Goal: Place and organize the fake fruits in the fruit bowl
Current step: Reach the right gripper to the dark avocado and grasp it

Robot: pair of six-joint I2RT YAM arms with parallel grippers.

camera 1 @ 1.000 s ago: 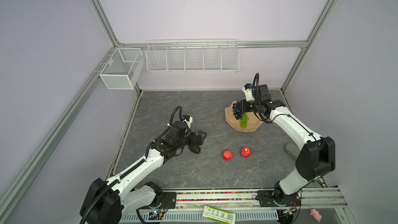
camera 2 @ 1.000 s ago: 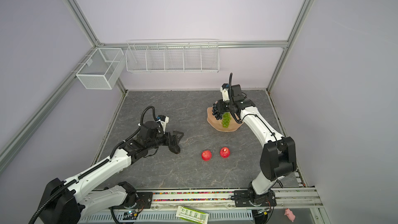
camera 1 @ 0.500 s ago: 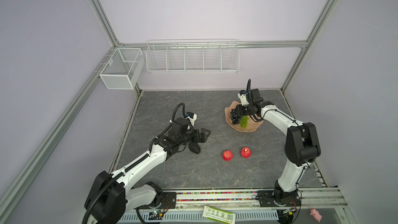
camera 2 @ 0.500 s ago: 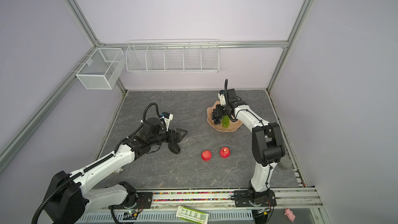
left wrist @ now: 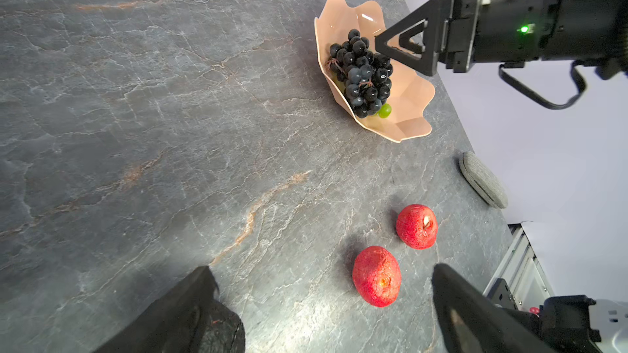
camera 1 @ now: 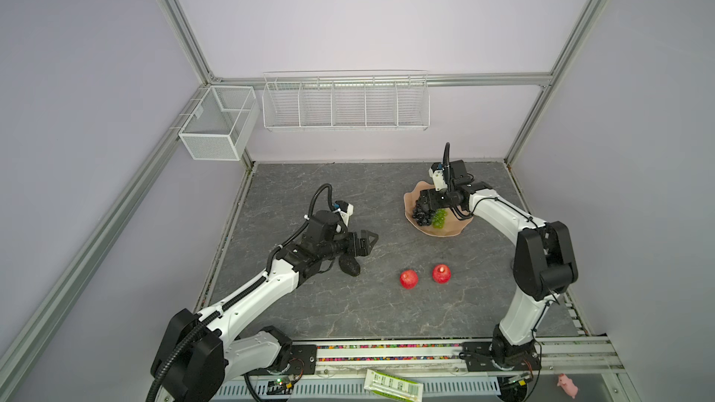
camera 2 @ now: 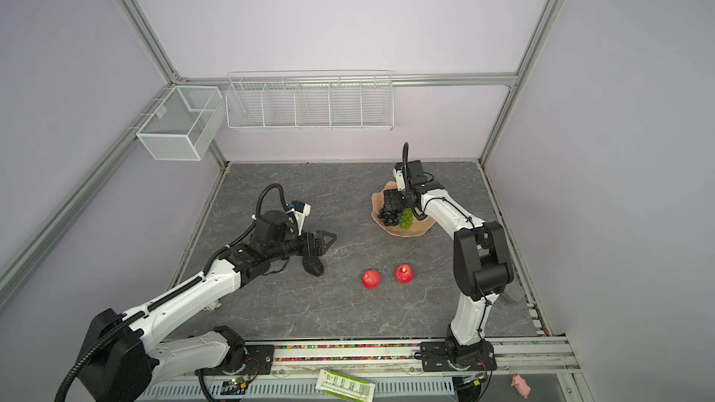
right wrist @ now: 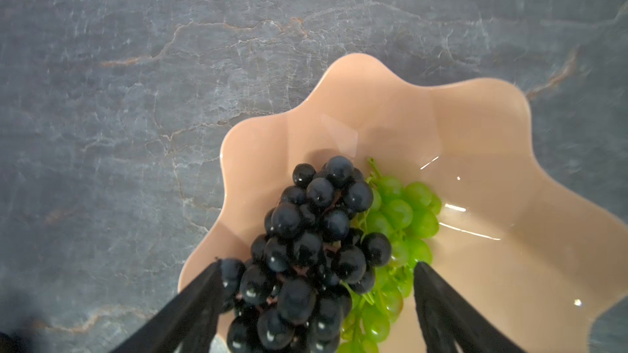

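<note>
The peach fruit bowl (camera 1: 450,230) (camera 2: 419,229) (right wrist: 475,151) sits at the back right of the table. A black grape bunch (camera 1: 421,217) (right wrist: 306,242) and a green grape bunch (camera 1: 439,220) (right wrist: 404,212) lie in it. My right gripper (camera 1: 425,203) (right wrist: 316,263) hovers over them, open, its fingers either side of both bunches. Two red fruits (camera 1: 409,279) (camera 1: 441,273) (left wrist: 376,276) rest on the table in front. The dark avocado (camera 1: 349,266) (left wrist: 221,334) lies beside my left gripper (camera 1: 367,241) (left wrist: 321,268), which is open and holds nothing.
Two white wire baskets (camera 1: 344,104) (camera 1: 216,125) hang on the back and left walls. A grey round pad (left wrist: 482,179) lies near the right edge. A pink pig toy (camera 1: 567,384) and a green-white packet (camera 1: 392,382) sit past the front rail.
My right gripper has lowered into the bowl and opened, letting go of the black grape bunch, which now lies beside the green one. My left gripper has shifted slightly towards the red fruits.
</note>
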